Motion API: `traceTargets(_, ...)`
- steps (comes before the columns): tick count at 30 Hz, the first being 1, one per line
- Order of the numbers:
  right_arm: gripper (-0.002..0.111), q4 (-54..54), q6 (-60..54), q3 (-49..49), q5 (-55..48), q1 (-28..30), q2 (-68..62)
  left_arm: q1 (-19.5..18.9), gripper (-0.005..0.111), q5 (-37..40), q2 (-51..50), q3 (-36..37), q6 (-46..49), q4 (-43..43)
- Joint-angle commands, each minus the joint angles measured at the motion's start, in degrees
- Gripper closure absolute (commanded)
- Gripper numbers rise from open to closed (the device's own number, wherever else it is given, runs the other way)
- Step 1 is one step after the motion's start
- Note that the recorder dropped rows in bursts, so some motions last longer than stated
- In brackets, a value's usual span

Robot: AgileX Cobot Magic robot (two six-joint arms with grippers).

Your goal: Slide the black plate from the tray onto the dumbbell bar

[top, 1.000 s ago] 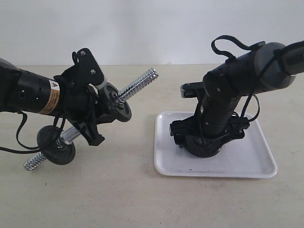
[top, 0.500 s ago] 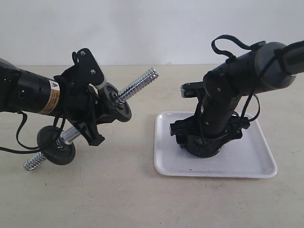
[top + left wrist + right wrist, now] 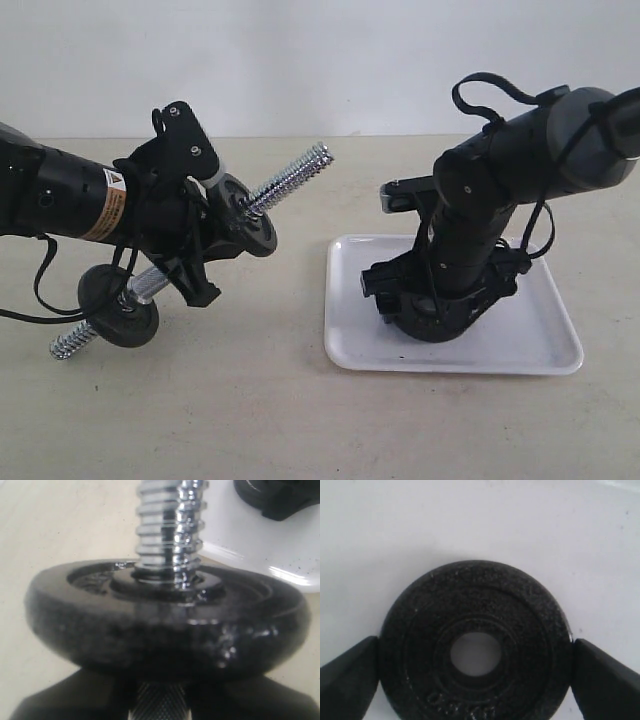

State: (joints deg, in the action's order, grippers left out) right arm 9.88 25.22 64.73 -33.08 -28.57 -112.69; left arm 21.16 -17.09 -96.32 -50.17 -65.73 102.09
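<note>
White tray [image 3: 545, 340]: black plate [image 3: 475, 592] clamped by right gripper [image 3: 475, 655]; left gripper [image 3: 195, 235] grasps dumbbell bar [image 3: 295, 175].

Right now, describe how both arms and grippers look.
The left arm is a black tube with an orange-and-white warning label and looped black cables. The right arm is black with a grey rounded cap; its fingers are black wedges.

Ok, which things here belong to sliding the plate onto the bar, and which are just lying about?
Part of the job: flat round black iron plate, shallow white square tray under it, chrome threaded dumbbell bar, left gripper holding the bar, right gripper with jaws against the plate's rim.
Just there: two black discs already on the bar, beige table.
</note>
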Motion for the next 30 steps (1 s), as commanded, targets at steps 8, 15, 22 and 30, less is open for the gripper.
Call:
traceTargets(8, 0.106, 1.1, -5.0, -1.2, -2.2, 0.1, 16.5, 0.0, 0.102, -0.8, 2.9, -1.3, -1.5, -2.1)
traceTargets(15, 0.108, -0.5, -6.1, -1.2, -2.3, 5.0, 21.6, 0.0, 0.102, -0.8, 2.9, -1.3, -1.5, -2.1)
traceTargets(22, 0.108, -37.9, -39.4, -1.2, -5.7, 15.7, 22.3, 0.0, 0.102, -0.8, 2.9, -1.3, -1.5, -2.1)
traceTargets(30, 0.108, -76.5, -75.6, -1.2, -17.9, 20.7, 22.3, 0.0, 0.102, -2.3, 2.9, -1.3, -1.3, -2.1)
